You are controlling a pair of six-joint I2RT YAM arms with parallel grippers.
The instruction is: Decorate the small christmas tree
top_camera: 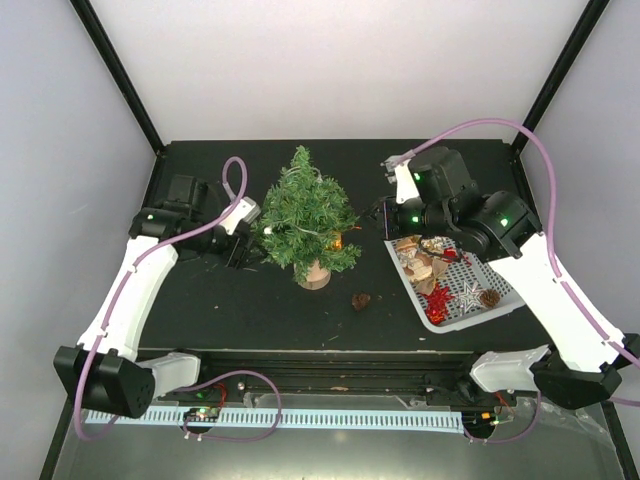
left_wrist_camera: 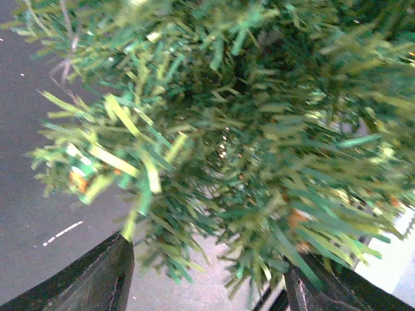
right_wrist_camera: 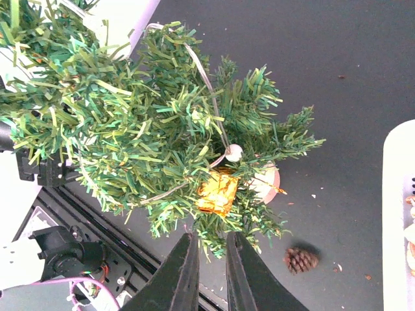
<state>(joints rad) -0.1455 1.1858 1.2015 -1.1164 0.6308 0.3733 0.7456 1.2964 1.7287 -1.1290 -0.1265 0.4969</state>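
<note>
Black tabletop (top_camera: 200, 310), small christmas tree (top_camera: 305, 220) between left pincer (top_camera: 252, 226) and right pincer (top_camera: 377, 216)

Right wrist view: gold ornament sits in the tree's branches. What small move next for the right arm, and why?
Probably draw the right end effector back from the small christmas tree toward the basket: its fingers are nearly together with nothing seen between them, the gold ornament rests in the branches clear of them, and the basket holds more ornaments.

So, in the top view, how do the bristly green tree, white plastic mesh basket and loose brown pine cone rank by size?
Dark-green bristly tree and white mesh basket: look alike; the taller tree sits nearer the camera, so unranked.
Brown pine cone: clearly smallest.
</note>
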